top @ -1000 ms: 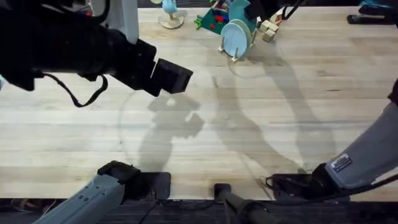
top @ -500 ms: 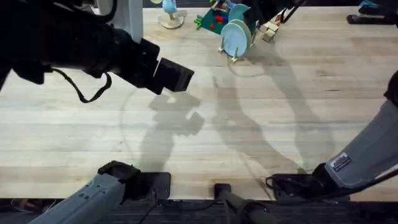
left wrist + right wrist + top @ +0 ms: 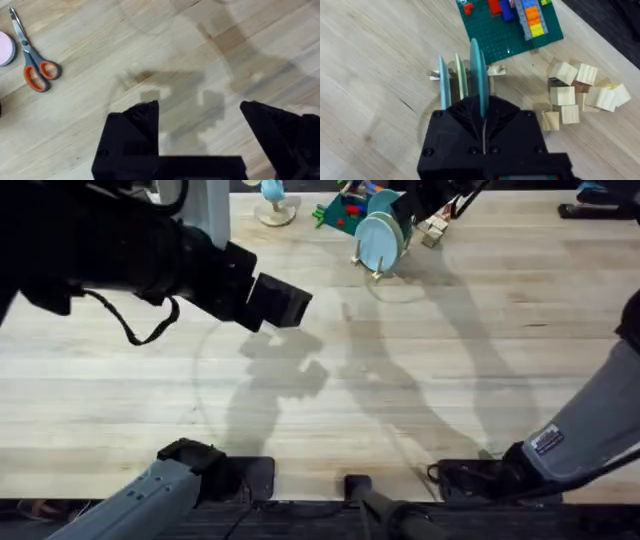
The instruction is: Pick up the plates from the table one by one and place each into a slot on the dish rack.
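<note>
Overhead: round plastic plates, pale blue [image 3: 374, 242], pale green and turquoise [image 3: 389, 220], are seen upright in the small pale wooden dish rack [image 3: 378, 270] at 12 o'clock on the plank table [image 3: 450, 380]. Probably slotted so pegs keep them vertical.

Left wrist: left gripper [image 3: 199, 112] is spread wide, nothing held, w/ orange-handled scissors [image 3: 31, 60] nearby.

Right wrist: right gripper [image 3: 483, 131] is pressed onto the turquoise plate's edge, prob steadying it.

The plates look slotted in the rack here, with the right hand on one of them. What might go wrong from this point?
1. The right hand looks closed on the turquoise plate. Lifting before it opens could drag the plate out or tip the small dish rack.
2. The pale blue plate stands in a nearby slot, so a sideways retreat might knock it over.
3. The green block board and the wooden blocks lie close to the rack, so a low withdrawal could scatter them.
</note>
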Robot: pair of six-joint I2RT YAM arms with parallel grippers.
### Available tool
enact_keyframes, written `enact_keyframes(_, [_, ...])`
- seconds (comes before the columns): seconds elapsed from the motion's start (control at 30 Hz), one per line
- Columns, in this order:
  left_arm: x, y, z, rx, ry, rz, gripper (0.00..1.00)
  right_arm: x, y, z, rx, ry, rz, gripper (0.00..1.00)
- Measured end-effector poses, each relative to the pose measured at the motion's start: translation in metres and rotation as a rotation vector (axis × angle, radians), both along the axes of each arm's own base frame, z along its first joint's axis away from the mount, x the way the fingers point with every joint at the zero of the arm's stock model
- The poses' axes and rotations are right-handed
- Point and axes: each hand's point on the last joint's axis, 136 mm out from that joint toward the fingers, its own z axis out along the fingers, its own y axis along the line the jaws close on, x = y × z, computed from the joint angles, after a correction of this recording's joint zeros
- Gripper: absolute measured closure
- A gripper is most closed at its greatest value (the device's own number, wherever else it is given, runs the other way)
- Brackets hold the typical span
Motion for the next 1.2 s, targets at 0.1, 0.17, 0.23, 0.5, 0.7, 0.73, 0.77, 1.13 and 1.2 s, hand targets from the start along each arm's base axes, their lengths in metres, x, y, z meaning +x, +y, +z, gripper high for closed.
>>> enact_keyframes(0.1, [0.0001, 0.0, -0.0001, 0.0, 0.0, 0.0, 0.008, 0.0001, 0.0, 0.0001, 0.0, 0.0, 0.0, 0.972])
enact_keyframes(0.17, [0.0001, 0.0, -0.0001, 0.0, 0.0, 0.0, 0.006, 0.0002, 0.0, 0.0002, 0.0, -0.001, 0.0, 0.972])
enact_keyframes(0.23, [0.0, -0.0001, -0.0001, 0.0, 0.0, 0.0, 0.007, 0.0002, 0.0, 0.0002, 0.0, -0.001, 0.0, 0.972])
enact_keyframes(0.5, [0.0, 0.0, 0.0, 0.0, 0.0, 0.0, 0.008, 0.0002, 0.0, 0.0002, 0.0, -0.001, 0.0, 0.972])
enact_keyframes(0.7, [0.0, -0.0001, 0.0, 0.0, 0.0, 0.0, 0.008, 0.0002, 0.0, 0.0002, 0.0, -0.001, 0.0, 0.971])
enact_keyframes(0.73, [0.0001, 0.0, -0.0001, 0.0, 0.0, 0.0, 0.008, 0.0002, 0.0, 0.0002, 0.0, -0.001, 0.0, 0.964])
enact_keyframes(0.77, [0.0, -0.0001, 0.0, 0.0, 0.0, 0.0, 0.008, 0.0002, 0.0, 0.0002, 0.0, -0.001, 0.0, 0.941])
enact_keyframes(1.13, [0.0, 0.0, -0.0001, 0.0, 0.0, 0.0, 0.007, 0.0004, 0.0004, 0.0005, 0.001, -0.002, 0.001, 0.895])
enact_keyframes(1.2, [0.0, 0.0, 0.0, 0.0, 0.0, 0.0, 0.007, 0.0005, 0.0002, 0.0007, 0.001, -0.003, 0.001, 0.895])
